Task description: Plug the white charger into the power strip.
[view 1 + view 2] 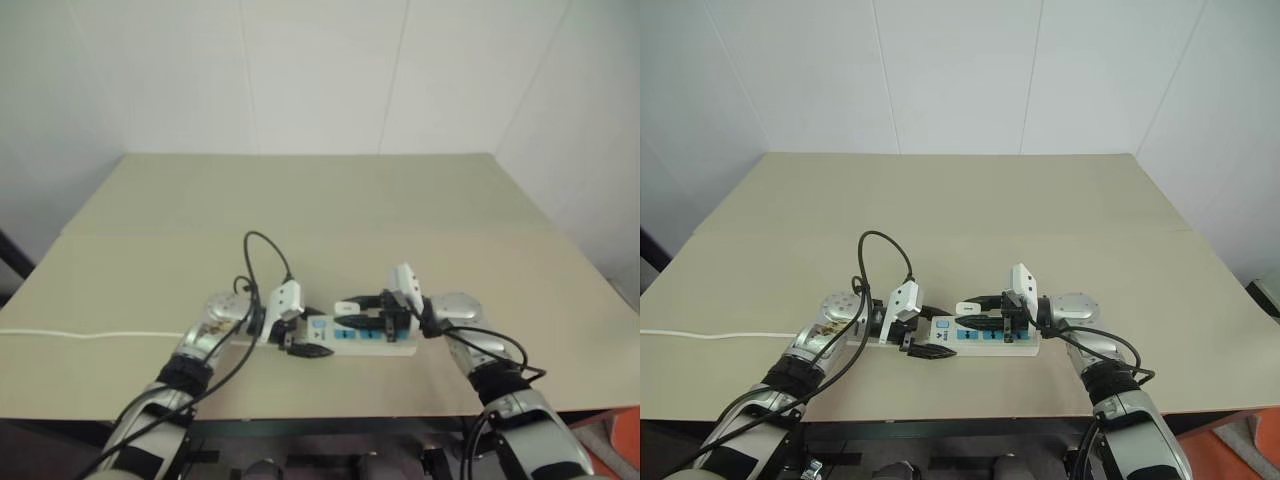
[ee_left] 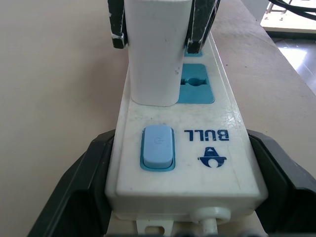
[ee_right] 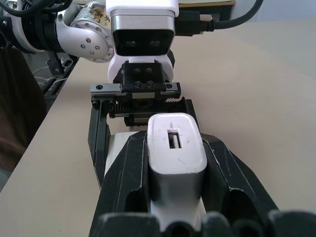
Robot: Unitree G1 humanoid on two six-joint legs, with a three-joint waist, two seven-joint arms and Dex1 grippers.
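Note:
The power strip lies flat near the table's front edge, its blue switch toward my left arm. My left gripper is shut on the strip's switch end, one black finger on each long side. The white charger stands upright on the strip just past the switch, its base against the strip's face beside a blue socket; its prongs are hidden. My right gripper is shut on the white charger, gripping its two sides. In the left eye view both grippers meet over the power strip.
The strip's thin white cord runs left along the beige table. The table's front edge is just below the strip. White walls stand behind and to the right. Black cables loop above my left wrist.

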